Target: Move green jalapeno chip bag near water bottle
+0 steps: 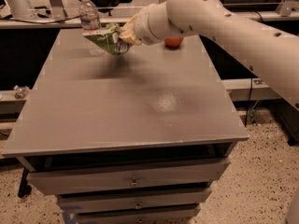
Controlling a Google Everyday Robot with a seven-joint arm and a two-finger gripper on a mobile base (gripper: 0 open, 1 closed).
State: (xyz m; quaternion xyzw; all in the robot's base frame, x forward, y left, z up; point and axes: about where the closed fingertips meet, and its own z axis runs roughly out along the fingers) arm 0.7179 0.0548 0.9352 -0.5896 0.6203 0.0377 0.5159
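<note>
The gripper (123, 35) is hanging just right of the water bottle (89, 17), jaws clamping one end of the green jalapeno chip bag (104, 37), which is hovering before the bottle's lower half, near the far edge of the table (140, 106). Bare tabletop is stretching from the bottle toward me.

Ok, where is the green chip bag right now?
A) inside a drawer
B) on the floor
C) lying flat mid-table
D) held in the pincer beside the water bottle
D: the pincer grips the green jalapeno chip bag above the table, right beside the water bottle near the far edge.
</note>
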